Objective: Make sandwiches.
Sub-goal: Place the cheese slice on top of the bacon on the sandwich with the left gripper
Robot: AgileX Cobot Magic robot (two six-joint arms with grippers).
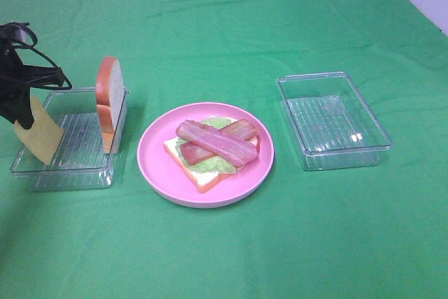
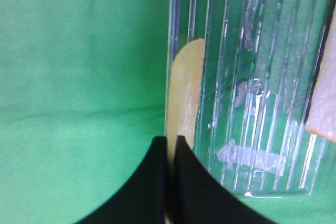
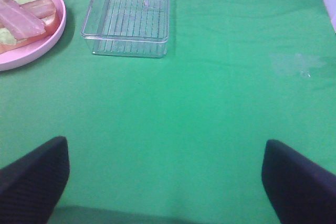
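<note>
A table covered in a bright green cloth is filling the scene, lightly creased in places. Three things are sitting directly on it in a row. A clear plastic tray is lying at the left. A round pink plate is resting in the middle, near that tray but not touching it. A second clear plastic tray is sitting well apart on the right.
</note>
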